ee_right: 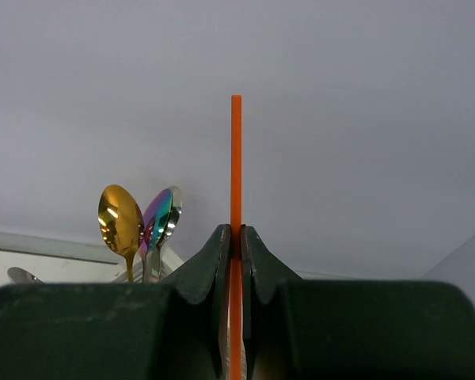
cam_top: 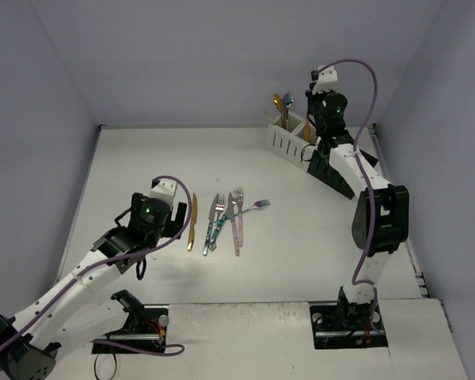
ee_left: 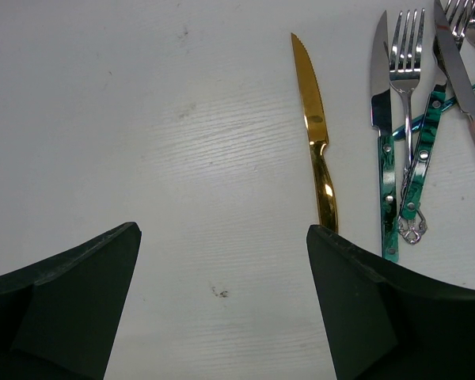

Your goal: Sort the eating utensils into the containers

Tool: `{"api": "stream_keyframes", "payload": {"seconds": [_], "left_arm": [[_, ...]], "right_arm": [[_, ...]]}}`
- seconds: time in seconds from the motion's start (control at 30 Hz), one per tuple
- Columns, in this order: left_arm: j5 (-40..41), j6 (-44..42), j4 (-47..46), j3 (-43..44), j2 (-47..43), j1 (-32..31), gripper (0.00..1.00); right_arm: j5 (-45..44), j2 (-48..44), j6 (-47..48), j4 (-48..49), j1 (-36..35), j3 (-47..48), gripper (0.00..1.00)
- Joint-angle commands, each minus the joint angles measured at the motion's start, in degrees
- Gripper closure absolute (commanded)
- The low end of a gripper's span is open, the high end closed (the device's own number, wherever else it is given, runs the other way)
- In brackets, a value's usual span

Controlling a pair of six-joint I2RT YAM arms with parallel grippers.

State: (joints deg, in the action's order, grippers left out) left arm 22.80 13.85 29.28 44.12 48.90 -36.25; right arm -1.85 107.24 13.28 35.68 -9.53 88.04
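My right pincer clamps an orange utensil upright.
My left pincer stands wide; the gold knife lies just ahead of its right finger.

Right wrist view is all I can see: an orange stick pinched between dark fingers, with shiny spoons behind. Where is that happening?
Observer: At the far right of the table. The right fingers hold the orange utensil upright at the white caddy, where those spoons stand.
Operator: Is anything lying about unsorted?
Observer: Yes. A gold knife and a cluster of forks and knives lie mid-table, just ahead of the open left fingers.
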Motion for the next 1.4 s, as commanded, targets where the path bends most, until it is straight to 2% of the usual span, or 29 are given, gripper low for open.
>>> {"api": "stream_keyframes", "payload": {"seconds": [0.0, 0.43, 0.8, 1.0, 1.1, 1.17, 1.23, 1.37], "left_arm": [[1.37, -0.67, -2.42, 1.94, 0.86, 0.18, 0.16], [1.63, -0.97, -2.38, 1.76, 1.98, 0.04, 0.16], [1.45, -1.11, -2.47, 1.85, 1.44, -0.50, 0.16], [1.28, -1.11, -2.38, 1.94, 0.92, -0.76, 0.16], [1.02, -1.11, -2.55, 2.02, 0.41, -0.84, 0.16], [0.72, -1.02, -2.53, 2.00, 0.02, -0.84, 0.16], [0.01, -0.99, -2.57, 2.14, -0.05, -0.84, 0.16], [-2.08, -0.52, -2.48, 2.46, -0.37, -0.93, 0.16]], "right_arm": [[-0.48, 2.11, -1.09, 15.72, 0.46, -1.48, 1.00], [-1.39, 8.56, -1.22, 29.28, 0.48, -8.12, 1.00], [-2.12, 7.76, -1.30, 32.53, 0.30, -14.38, 1.00], [-3.08, 3.13, -3.02, 31.53, -0.05, -17.64, 0.89], [-3.50, -0.68, -4.38, 28.32, -0.14, -18.49, 0.75], [-3.54, -2.71, -5.18, 26.11, -0.11, -18.60, 0.69], [-3.33, -7.66, -5.86, 21.98, -0.05, -18.69, 0.61], [-2.75, -14.81, -8.01, 10.29, -0.22, -18.44, 0.53]]}}
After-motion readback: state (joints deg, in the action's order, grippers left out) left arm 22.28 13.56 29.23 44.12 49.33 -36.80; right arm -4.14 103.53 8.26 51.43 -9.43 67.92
